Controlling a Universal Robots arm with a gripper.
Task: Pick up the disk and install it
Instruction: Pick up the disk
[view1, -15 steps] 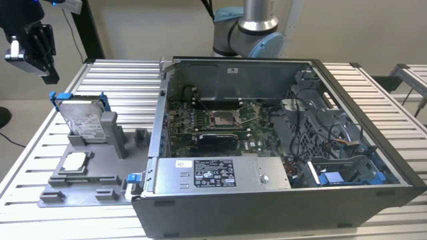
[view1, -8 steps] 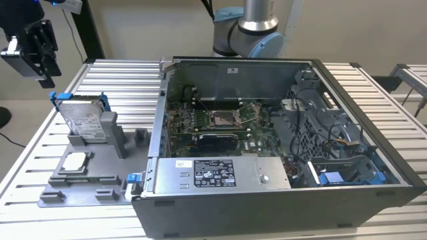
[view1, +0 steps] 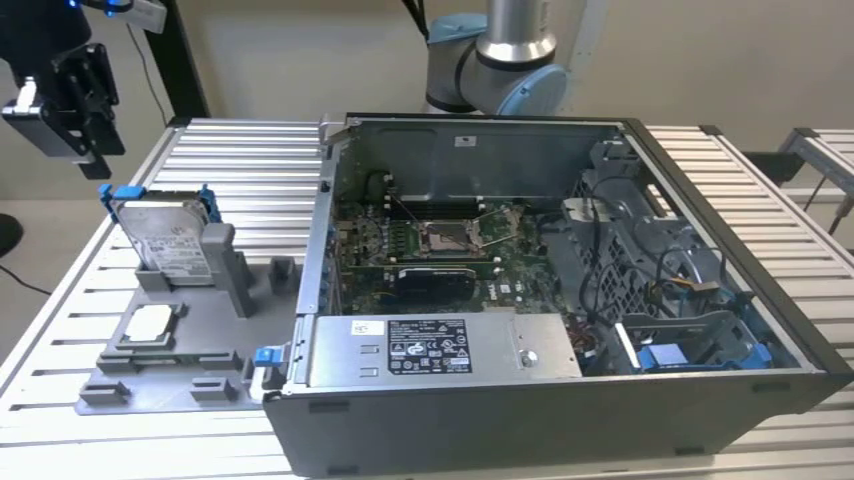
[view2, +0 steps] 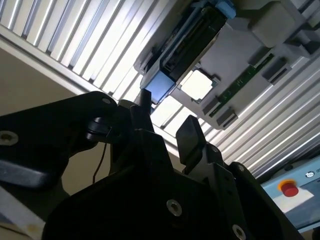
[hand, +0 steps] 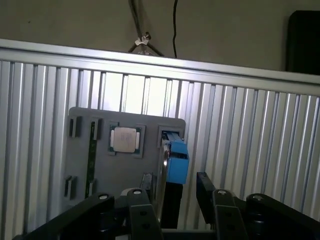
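The disk (view1: 167, 237) stands upright on edge in a slot of the grey holder (view1: 200, 345) on the slatted table, at the exterior view's left. It is silver-grey with a white label and a blue frame. My gripper (view1: 94, 150) hangs in the air above it and slightly to the exterior view's left, apart from it. In both wrist views the two black fingers stand open with nothing between them, and the disk's blue end (hand: 176, 161) (view2: 161, 86) shows beyond the gripper (hand: 177, 184) (view2: 167, 117).
A small square processor chip (view1: 150, 320) (hand: 125, 139) lies flat in the same holder. The open computer case (view1: 534, 280) is at the exterior view's right, with a blue-trimmed bay (view1: 681, 355) at its near corner. The arm's base (view1: 507, 60) rises behind it.
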